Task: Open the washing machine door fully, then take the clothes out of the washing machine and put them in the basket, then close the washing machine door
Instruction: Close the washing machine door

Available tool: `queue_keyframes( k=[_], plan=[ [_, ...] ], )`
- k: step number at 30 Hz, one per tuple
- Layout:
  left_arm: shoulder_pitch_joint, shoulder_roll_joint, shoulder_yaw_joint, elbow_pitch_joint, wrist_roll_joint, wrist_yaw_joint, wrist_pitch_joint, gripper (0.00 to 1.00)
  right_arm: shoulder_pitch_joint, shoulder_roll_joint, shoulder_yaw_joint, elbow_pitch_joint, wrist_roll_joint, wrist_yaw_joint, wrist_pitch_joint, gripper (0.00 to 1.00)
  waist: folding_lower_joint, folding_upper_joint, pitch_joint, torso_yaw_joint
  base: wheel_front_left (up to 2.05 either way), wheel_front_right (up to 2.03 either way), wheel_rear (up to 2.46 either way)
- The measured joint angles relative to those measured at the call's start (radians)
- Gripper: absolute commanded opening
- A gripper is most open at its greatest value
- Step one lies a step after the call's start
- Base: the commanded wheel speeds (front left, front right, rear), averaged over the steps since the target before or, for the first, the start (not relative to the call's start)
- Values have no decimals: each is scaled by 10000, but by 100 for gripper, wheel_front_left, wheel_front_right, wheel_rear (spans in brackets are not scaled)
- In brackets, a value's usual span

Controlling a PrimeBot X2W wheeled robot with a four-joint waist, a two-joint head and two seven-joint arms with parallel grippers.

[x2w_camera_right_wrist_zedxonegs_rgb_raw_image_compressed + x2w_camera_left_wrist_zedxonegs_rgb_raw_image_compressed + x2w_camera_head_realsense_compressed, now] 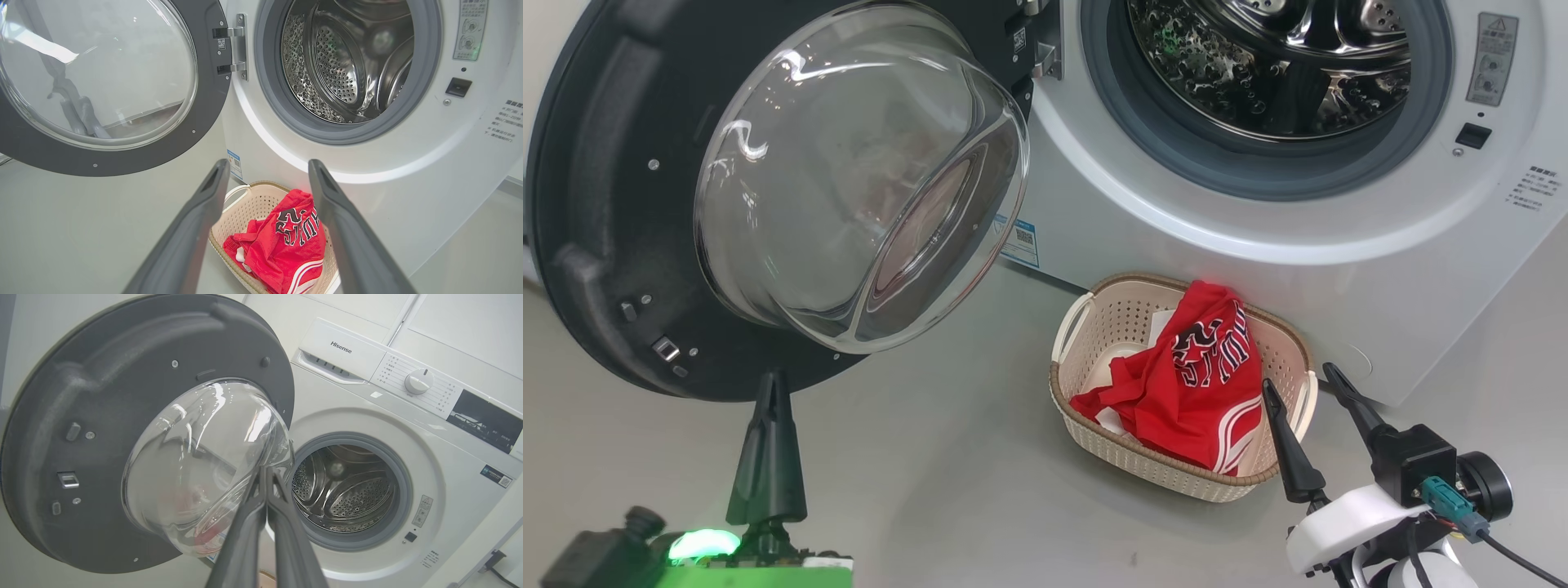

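Note:
The washing machine door (588, 204) stands swung wide to the left, its glass bowl (858, 180) bulging toward me. The white washing machine (1339, 269) shows a bare steel drum (1274, 65) behind the grey gasket. Red clothes (1201, 376) with white stripes lie heaped in the cream basket (1094, 327) on the floor below the opening. My left gripper (770, 380) is shut on nothing, its tips just under the door's black rim; in the left wrist view its fingers (245, 539) point at the glass bowl (196, 465). My right gripper (1303, 376) is open beside the basket's right end.
Grey floor (931, 490) spreads in front of the machine. A control panel with a white dial (419, 381) tops the washer. A blue sticker (1019, 242) sits low on its front. The door hinge (233, 49) is at the opening's left side.

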Motion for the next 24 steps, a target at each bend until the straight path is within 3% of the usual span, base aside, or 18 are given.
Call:
queue_keyframes(
  k=[4,8,17,24],
  plan=[
    [-42,2,-104,-777,-2792,-662,-4,0,-1,-2,-12,0,0,-2,0,100,0,0,21,-2,0,0,0],
    [-250,-8,84,-1509,-4729,-963,-33,0,-1,-4,-42,-2,0,-29,0,100,0,0,40,-6,0,0,0],
    [-1351,52,2073,-2683,-5931,-993,-35,0,2,-15,-102,-27,0,-40,4,100,0,0,85,0,0,0,0],
    [-2375,899,4044,-2038,-7323,-974,27,0,0,-117,-107,-153,-2,-105,75,100,0,0,238,-3,0,0,0]
  ],
)
